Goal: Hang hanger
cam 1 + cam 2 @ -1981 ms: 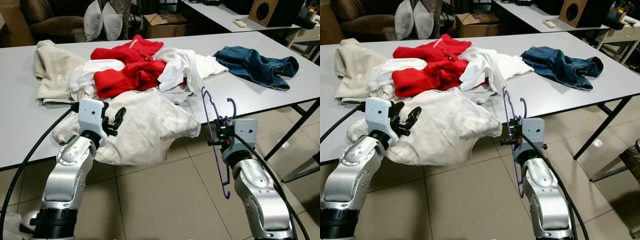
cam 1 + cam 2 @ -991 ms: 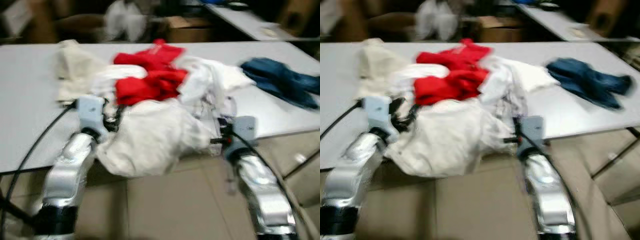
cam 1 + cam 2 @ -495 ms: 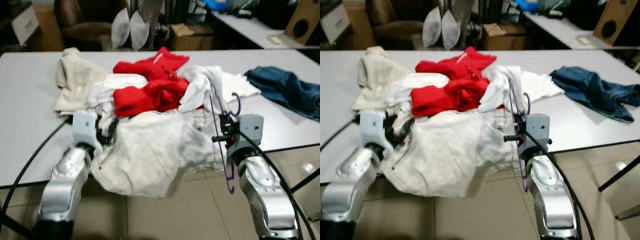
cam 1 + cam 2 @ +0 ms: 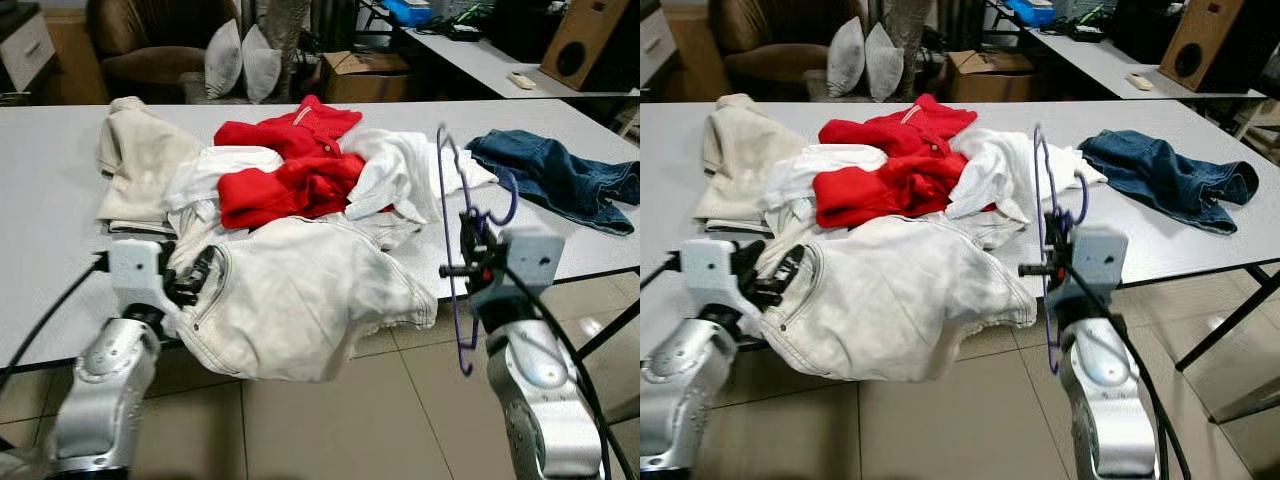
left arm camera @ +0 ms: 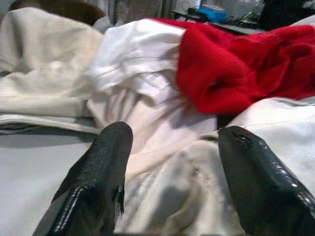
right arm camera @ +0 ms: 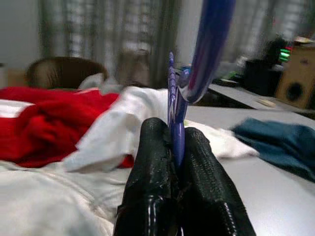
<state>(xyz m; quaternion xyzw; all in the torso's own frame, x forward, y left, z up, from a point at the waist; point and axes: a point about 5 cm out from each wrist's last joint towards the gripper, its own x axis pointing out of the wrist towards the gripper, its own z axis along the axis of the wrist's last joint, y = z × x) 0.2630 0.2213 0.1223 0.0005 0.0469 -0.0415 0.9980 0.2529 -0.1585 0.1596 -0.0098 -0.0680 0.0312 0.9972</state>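
Hanger (image 4: pixel 452 250), thin and purple, stands on end at the near edge of the surface (image 4: pixel 50 200), its long axis close to vertical, its hook (image 4: pixel 503 200) curling away toward the blue jeans (image 4: pixel 560 175). The right gripper (image 6: pixel 177 147) has its jaws clenched on the hanger's wire beside the hook; the lower end hangs below the surface edge, over the tiled floor. The left gripper (image 5: pixel 170 157) rests with jaws spread apart at the waistband of cream trousers (image 4: pixel 300 300), which droop over the edge. Red (image 4: pixel 290 170) and white garments (image 4: pixel 400 165) are heaped behind. No writing is legible.
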